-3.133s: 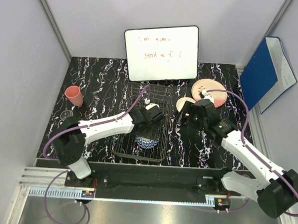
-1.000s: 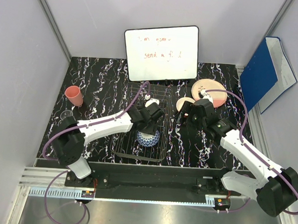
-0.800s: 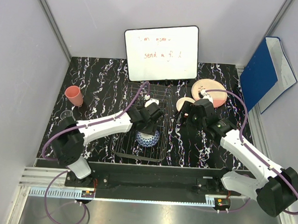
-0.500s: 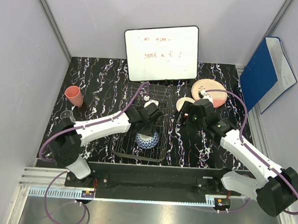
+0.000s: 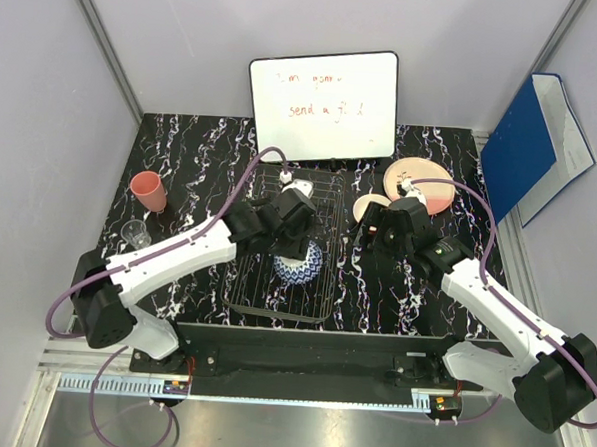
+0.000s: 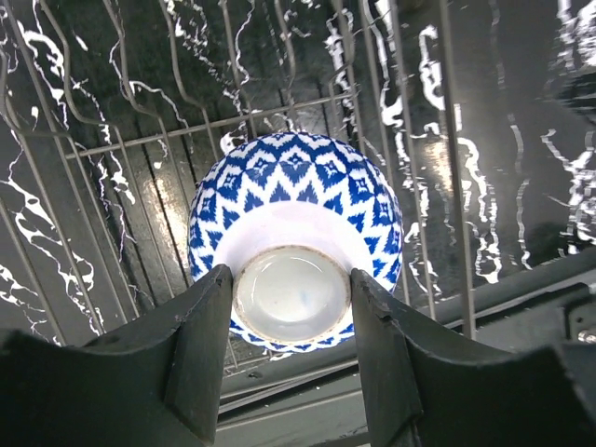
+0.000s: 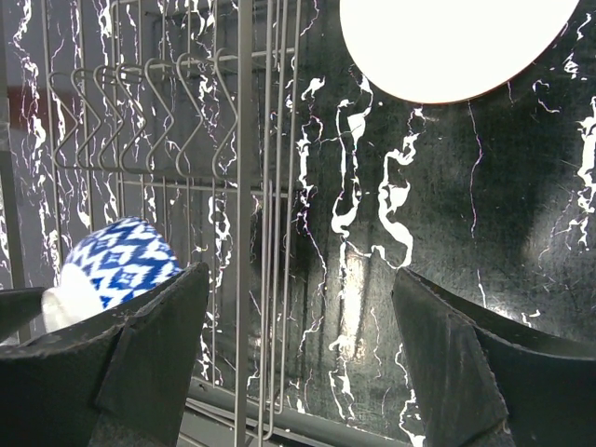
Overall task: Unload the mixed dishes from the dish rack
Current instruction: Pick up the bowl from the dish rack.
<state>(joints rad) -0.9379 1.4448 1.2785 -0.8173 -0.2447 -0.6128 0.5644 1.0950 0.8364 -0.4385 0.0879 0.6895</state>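
I find the left gripper (image 6: 289, 291) pinching the blue-and-white bowl (image 6: 293, 186) by its foot ring, one finger on each side. The bowl sits base toward the wrist camera over the near half of the dish rack (image 5: 260, 297). The clear glass (image 5: 133, 233) stands on the worktop (image 5: 191, 168) left of the rack. The right gripper (image 7: 300, 270) hangs spread wide and empty over the worktop just right of the rack. Farther back I note the pink cup (image 5: 148, 190) at left, the cream bowl (image 5: 363, 207) and the plate (image 5: 421, 180) at right, and the whiteboard (image 5: 323, 105) behind.
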